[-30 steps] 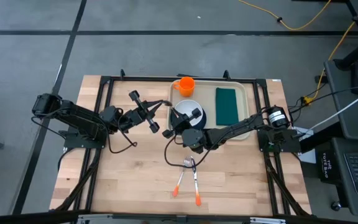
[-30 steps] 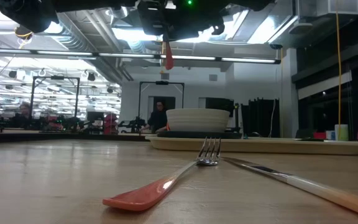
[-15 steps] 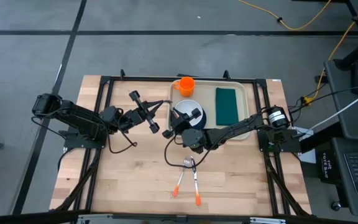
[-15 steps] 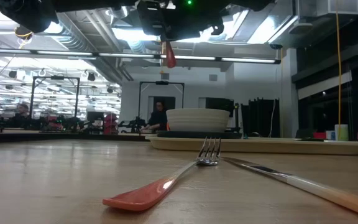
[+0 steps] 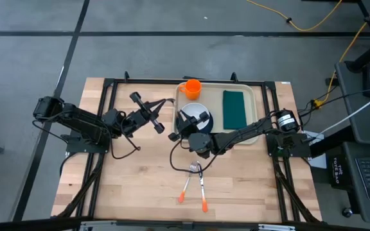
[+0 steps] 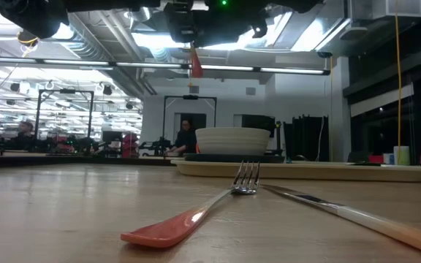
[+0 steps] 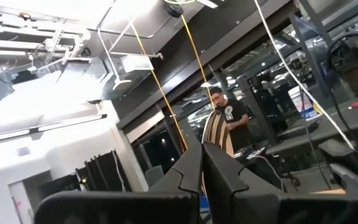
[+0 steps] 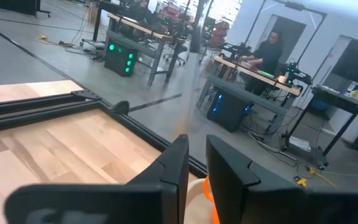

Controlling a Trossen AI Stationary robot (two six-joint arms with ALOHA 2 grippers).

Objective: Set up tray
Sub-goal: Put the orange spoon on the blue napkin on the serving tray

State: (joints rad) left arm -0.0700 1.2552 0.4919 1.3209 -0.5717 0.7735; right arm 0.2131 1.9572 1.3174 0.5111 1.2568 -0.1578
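- Left arm (image 5: 82, 125): matte black jointed links on a black base, with loose black cable looping beside it.
- Right arm (image 5: 243, 133): matching black links; a round silver-faced joint cap near its base.
- Fingers (image 8: 225, 174): dark angular plastic.

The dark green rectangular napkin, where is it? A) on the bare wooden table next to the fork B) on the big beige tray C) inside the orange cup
B: in the high view the dark green rectangular napkin lies flat on the large beige plastic tray, to the right of the white bowl.
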